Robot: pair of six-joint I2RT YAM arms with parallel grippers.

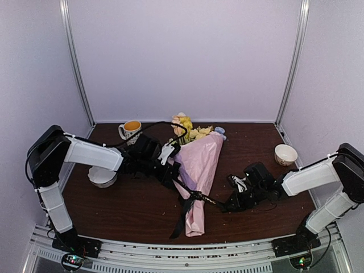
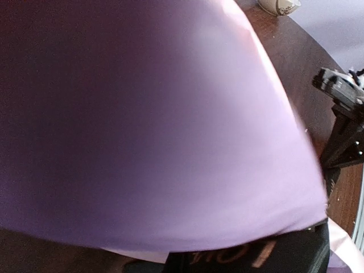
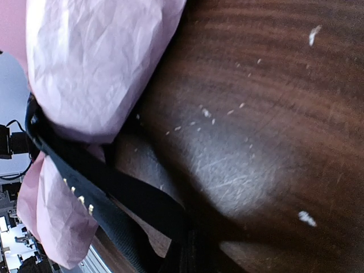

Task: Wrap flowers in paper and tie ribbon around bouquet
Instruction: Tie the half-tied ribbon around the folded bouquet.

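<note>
On the worktop [image 1: 131, 199], right tool [image 1: 223, 205] clamps the ribbon [image 1: 183, 219] binding the bouquet [image 1: 200, 165]; left tool [image 1: 172, 173] is closed on the ribbon's other end.

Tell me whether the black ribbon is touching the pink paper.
Touching. The right wrist view shows the ribbon cinched around the paper, lying tight against its crinkled surface where the wrap narrows.

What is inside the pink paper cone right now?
Yellow and peach flowers poke out of the wide far end of the paper cone. Their stems are covered by it, so how far they reach cannot be seen.
</note>
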